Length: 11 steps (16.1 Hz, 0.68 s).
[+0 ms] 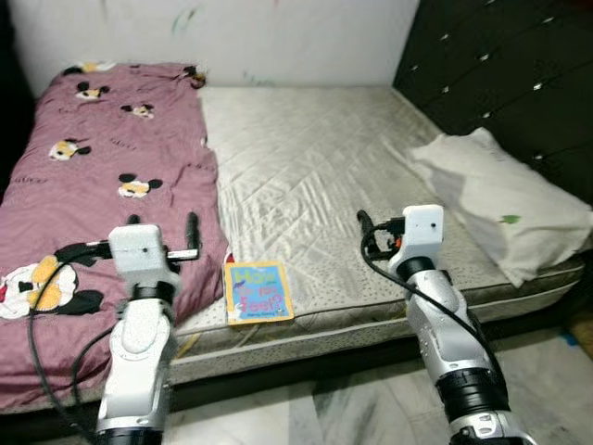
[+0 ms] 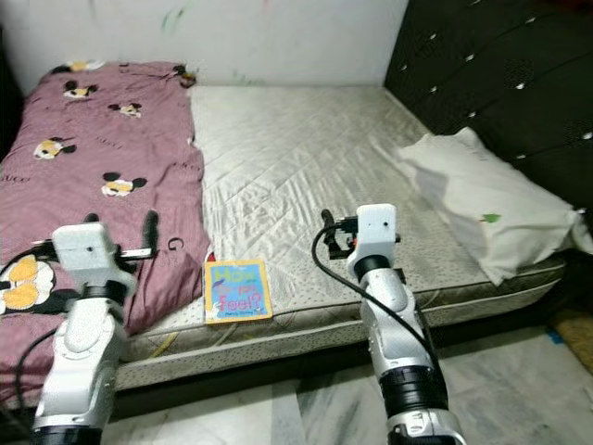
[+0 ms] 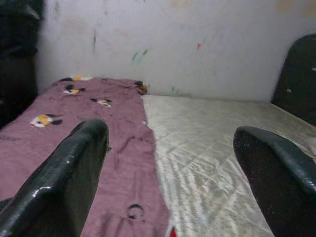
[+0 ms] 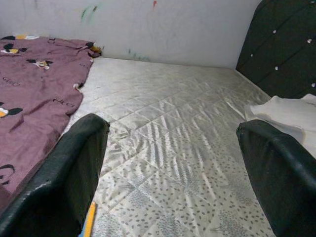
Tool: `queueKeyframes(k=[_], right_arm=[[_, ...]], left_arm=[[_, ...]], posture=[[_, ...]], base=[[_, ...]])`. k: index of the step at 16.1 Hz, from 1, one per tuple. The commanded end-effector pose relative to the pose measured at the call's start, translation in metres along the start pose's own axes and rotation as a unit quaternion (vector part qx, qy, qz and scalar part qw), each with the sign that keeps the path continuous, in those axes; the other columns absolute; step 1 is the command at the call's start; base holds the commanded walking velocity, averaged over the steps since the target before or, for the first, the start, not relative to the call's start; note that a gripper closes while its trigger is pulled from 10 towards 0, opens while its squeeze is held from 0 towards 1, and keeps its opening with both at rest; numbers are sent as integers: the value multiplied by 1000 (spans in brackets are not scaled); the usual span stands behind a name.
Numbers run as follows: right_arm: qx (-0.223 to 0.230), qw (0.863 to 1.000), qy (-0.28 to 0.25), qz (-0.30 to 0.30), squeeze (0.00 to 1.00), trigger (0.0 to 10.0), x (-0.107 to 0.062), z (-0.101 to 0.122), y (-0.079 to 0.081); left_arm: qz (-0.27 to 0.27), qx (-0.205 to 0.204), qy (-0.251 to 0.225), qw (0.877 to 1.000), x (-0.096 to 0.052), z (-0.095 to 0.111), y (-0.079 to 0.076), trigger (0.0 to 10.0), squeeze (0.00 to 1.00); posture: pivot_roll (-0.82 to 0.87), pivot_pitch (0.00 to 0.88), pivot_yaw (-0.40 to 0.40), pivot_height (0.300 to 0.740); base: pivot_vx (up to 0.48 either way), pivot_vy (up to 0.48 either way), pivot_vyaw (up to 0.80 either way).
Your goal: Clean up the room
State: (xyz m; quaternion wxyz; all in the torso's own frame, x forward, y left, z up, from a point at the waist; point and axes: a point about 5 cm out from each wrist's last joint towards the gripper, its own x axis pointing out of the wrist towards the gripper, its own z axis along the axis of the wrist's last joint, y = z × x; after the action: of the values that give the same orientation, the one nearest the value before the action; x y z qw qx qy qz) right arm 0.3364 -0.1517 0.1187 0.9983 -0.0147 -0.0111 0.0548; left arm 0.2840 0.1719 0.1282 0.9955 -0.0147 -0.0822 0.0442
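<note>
A pale marbled floor (image 1: 306,408) runs along the near side of a bed whose bare quilted mattress (image 1: 315,176) fills the middle of the room. Right at the mattress's near edge lies 1 small book (image 1: 258,292) with a blue and yellow cover, flat, its left side touching the hem of a maroon cartoon-mouse blanket (image 1: 102,167). That blanket covers the left strip of the mattress from the near edge up to the far edge. On the right side, a white pillow (image 1: 505,209) lies slanted, its near corner reaching the mattress's near right corner. Beyond the pillow stands a dark tufted headboard (image 1: 500,65) along the right edge. A white wall (image 1: 278,37) with a few coloured scribbles closes the far side.

The 2 silver arms reach forward over the near edge. The left gripper (image 3: 168,163) hovers above the blanket's inner border, near the book, its 2 black fingers (image 3: 64,173) spread wide with nothing between them. The right gripper (image 4: 170,168) hovers over bare mattress between the book and the pillow, its jaws likewise wide apart and empty; a sliver of the book's yellow edge peeks beside one finger in the right wrist view.
</note>
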Motion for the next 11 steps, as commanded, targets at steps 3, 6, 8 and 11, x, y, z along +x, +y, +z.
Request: queueKeyframes(k=[3,6,8,11], right_arm=[[-5,1000,-5,-5,0,10000,2,3,-4],[-9,1000,-5,-1,0,10000,2,3,-3],[-10,1000,-6,0,0,10000,2,3,-3],[-16,1000,-8,4,0,10000,2,2,-2]], left_arm=[[-10,-1,-13,1000,1,5,-3,10000,0],[-13,-2,-15,1000,1,5,-4,10000,0],[-14,-1,-15,1000,1,5,-3,10000,0],[-13,-1,-15,1000,2,5,-3,10000,0]], posture=[[-18,0,-78,740],[-15,0,-78,740],[-15,0,-78,740],[-14,0,-77,740]], base=[[281,0,0],[339,0,0],[354,0,0],[358,0,0]])
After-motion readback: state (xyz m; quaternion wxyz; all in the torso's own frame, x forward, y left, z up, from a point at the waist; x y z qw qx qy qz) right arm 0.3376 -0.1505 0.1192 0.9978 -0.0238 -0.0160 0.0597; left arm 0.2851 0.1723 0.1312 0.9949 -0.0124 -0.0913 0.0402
